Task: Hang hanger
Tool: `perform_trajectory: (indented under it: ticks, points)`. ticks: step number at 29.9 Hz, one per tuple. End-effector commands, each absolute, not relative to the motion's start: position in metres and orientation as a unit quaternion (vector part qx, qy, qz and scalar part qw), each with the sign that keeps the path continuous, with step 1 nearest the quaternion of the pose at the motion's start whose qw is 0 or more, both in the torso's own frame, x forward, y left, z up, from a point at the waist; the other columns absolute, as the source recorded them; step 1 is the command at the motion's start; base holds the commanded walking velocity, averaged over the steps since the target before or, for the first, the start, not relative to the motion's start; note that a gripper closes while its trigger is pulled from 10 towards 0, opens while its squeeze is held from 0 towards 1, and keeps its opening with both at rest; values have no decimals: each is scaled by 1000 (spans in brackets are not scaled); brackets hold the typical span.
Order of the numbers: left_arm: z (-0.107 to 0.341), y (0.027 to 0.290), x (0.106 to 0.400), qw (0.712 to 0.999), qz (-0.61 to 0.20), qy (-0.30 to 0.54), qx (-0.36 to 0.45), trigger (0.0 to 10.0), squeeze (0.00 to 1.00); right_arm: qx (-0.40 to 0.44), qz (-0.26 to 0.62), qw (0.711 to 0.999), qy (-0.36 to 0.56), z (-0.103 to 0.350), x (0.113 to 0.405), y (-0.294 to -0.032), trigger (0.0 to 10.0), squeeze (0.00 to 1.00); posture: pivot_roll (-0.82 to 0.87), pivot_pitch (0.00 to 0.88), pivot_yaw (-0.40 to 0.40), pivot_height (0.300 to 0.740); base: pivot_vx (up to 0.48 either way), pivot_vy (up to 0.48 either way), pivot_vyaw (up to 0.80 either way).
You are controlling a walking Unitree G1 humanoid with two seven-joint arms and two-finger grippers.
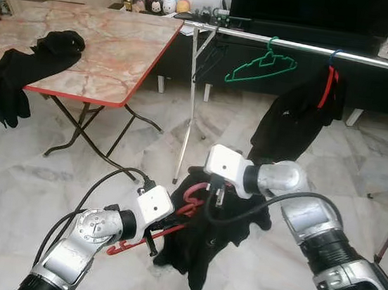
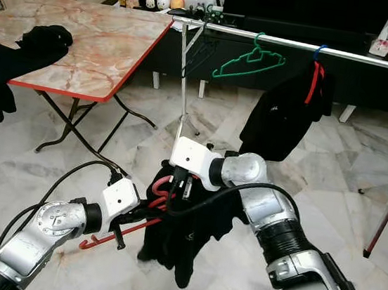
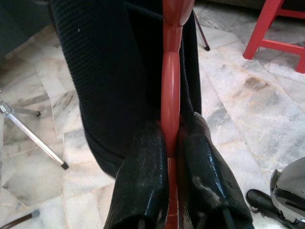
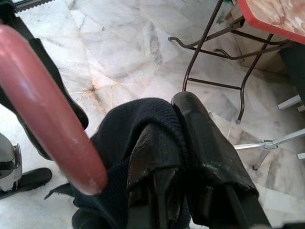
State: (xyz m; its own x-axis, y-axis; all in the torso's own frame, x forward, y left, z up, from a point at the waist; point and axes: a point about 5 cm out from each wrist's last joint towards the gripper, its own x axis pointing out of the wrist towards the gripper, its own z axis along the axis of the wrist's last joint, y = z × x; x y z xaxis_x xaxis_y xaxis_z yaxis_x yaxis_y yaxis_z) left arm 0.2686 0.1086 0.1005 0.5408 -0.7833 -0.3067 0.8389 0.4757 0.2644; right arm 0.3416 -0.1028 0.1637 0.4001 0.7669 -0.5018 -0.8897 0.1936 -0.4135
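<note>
Below the rail [image 1: 319, 51], left gripper [image 3: 170, 157] clamping red hanger [image 3: 170, 90] (black garment [image 1: 202, 249] draped)

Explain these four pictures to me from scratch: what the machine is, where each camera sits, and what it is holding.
This is a walking humanoid robot with two silver arms, each ending in a two-fingered black pincer. The two wide pictures come from cameras in its head, looking down at its own arms. The two close-ups come from cameras on each wrist.

The left pincer is clamped on a red hanger. The right pincer pinches the black garment draped on that hanger.

Beyond them stands a metal clothes rail with a green hanger and another dark garment on a red hanger. On the robot's left, a folding table holds more black clothes.
</note>
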Motion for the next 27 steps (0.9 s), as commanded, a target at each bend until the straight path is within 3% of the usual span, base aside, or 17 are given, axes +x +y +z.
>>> perform_trajectory:
  ticks: [1, 14, 25, 26, 27]
  points:
    - [104, 107, 270, 855, -476, 57, 197, 10000, 0, -333, 537, 771, 80, 170, 342, -99, 10000, 0, -133, 0, 39, 732, 0, 0, 0]
    - [108, 107, 278, 875, -444, 37, 191, 10000, 0, -311, 529, 784, 91, 172, 338, -103, 10000, 0, -135, 0, 36, 732, 0, 0, 0]
    - [109, 106, 280, 880, -437, 29, 182, 10000, 0, -305, 553, 768, 106, 165, 326, -102, 10000, 0, -139, 0, 32, 732, 0, 0, 0]
    - [109, 105, 280, 881, -436, 28, 182, 10000, 0, -308, 550, 769, 109, 164, 327, -103, 10000, 110, -137, 0, 29, 732, 0, 0, 0]
    - [109, 105, 280, 881, -436, 28, 182, 10000, 0, -308, 550, 769, 109, 164, 327, -103, 10000, 110, -137, 0, 29, 732, 0, 0, 0]
